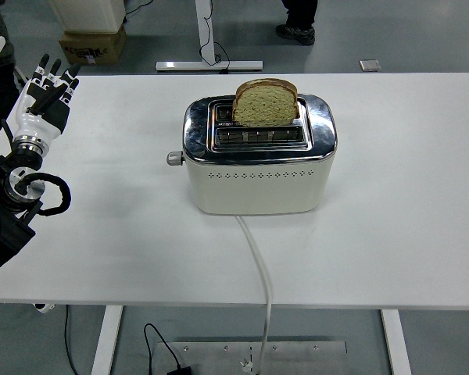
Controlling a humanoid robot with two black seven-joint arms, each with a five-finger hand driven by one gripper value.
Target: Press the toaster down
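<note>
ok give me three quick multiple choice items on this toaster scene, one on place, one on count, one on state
1. Where does the slice of brown bread sit in the cream and chrome two-slot toaster?
A. far slot
B. near slot
C. on the table

2. How many bread slices show?
A. none
B. one
C. two

3. How is the robot's left hand?
A. closed around the small grey knob
B. pressing on the bread
C. fingers open, holding nothing, off to the toaster's left

Answers:
1 A, the bread stands out of the slot farther from the camera while the near one is empty.
2 B, only one slice is visible.
3 C, the hand hovers near the white table's left edge, apart from the toaster.
</note>
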